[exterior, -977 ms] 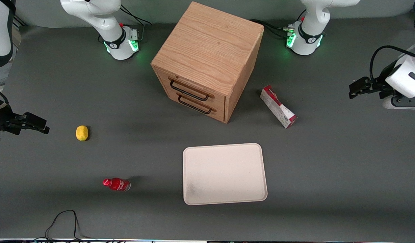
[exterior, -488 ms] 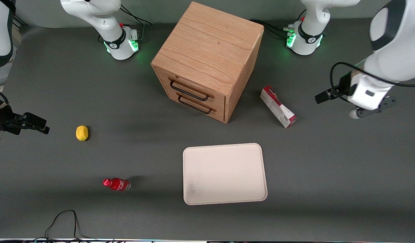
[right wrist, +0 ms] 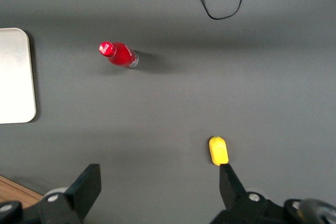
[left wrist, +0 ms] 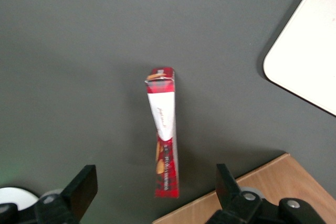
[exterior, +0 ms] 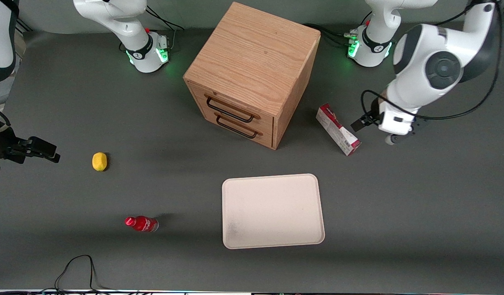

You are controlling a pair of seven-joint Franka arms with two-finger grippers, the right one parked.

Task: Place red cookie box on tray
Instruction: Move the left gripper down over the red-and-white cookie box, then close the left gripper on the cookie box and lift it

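The red cookie box (exterior: 338, 129) lies on the dark table beside the wooden cabinet, with its barcode end pointing toward the front camera. In the left wrist view the box (left wrist: 164, 135) stands on its narrow edge, and one end reaches in between the two black fingers. My left gripper (exterior: 360, 122) hovers above the table just beside the box, toward the working arm's end. It is open wide (left wrist: 154, 190) and holds nothing. The cream-white tray (exterior: 272, 180) lies flat and bare, nearer to the front camera than the box. A corner of the tray (left wrist: 310, 61) shows in the wrist view.
A wooden two-drawer cabinet (exterior: 252, 69) stands close beside the box, and its top edge (left wrist: 262, 192) shows by the gripper. A yellow lemon (exterior: 99, 161) and a small red bottle (exterior: 142, 223) lie toward the parked arm's end. A black cable (exterior: 77, 266) loops at the front edge.
The left arm has swung in from its end of the table toward the cookie box, and the gripper now hangs right beside it. The box and the tray have not moved.
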